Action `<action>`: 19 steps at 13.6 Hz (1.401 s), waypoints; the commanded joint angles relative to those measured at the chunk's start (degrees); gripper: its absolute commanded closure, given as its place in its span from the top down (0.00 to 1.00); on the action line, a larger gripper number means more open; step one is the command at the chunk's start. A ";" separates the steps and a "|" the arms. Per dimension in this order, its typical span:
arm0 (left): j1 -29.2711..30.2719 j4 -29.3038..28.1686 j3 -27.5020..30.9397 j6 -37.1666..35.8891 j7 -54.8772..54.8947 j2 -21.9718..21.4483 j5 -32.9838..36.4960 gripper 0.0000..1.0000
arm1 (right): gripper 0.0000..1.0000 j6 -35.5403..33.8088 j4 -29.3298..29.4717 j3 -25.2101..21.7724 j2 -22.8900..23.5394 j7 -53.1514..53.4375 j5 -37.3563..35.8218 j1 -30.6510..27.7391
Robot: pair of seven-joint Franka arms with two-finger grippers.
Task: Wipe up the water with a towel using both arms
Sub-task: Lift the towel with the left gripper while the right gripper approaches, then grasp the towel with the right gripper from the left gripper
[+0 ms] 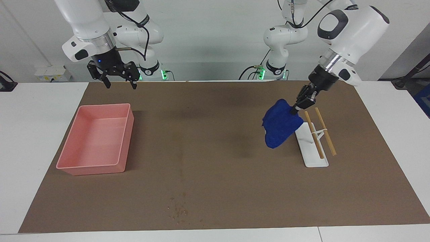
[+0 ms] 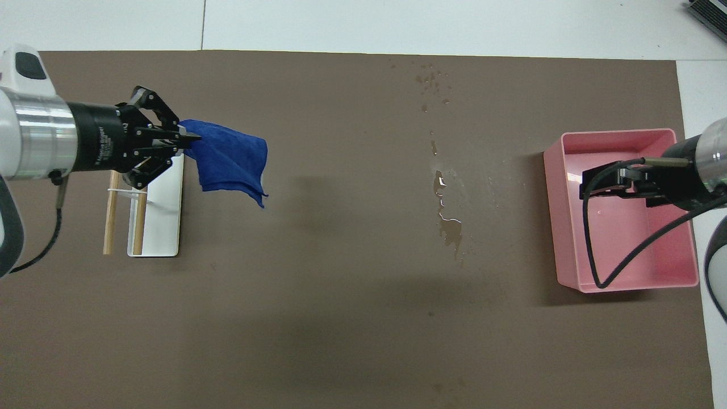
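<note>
The right gripper (image 1: 120,80) is seen raised w/ fingers spread apart and nothing between them, above the pink tray (image 1: 125,134); in the overhead view it is drawn over the tray's interior, but no contact is shown from the facing view. The tray is set at the right arm's end of the brown mat (image 2: 341,318), nothing visible inside. The left gripper (image 1: 295,109) is held in the air at the left arm's end, fingers clamped on a corner of the towel (image 1: 279,123), which is left hanging free, clear of the mat. Directly below/beside it a white rack base (image 1: 314,151) w/ two wooden rods (image 1: 325,131) is found, the towel being drawn partly over the base's edge. Approx. mid-table, a streak of water (image 2: 448,227) is spread on the mat, well apart from towel and tray alike. Farther from the robots, scattered droplets (image 2: 430,82) are noted near the mat's outer edge. Nothing is placed between towel and water.
</note>
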 commanded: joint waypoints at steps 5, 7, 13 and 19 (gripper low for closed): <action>-5.21 -0.74 -7.16 11.77 -25.21 -0.22 -8.54 0.00 | 1.00 7.62 -0.91 0.57 0.04 29.50 11.96 4.85; -7.67 -0.91 -7.16 15.81 -30.14 -0.04 -10.22 0.00 | 1.00 12.00 -0.65 0.57 0.74 44.25 17.75 6.79; -12.68 -1.35 -7.16 24.52 -43.52 0.48 -11.90 0.00 | 0.96 19.13 -0.30 0.57 3.37 61.10 21.82 10.31; -18.66 -1.44 -7.16 26.21 -47.13 0.31 -11.90 0.00 | 0.93 25.56 -0.21 0.66 5.31 69.63 22.79 13.29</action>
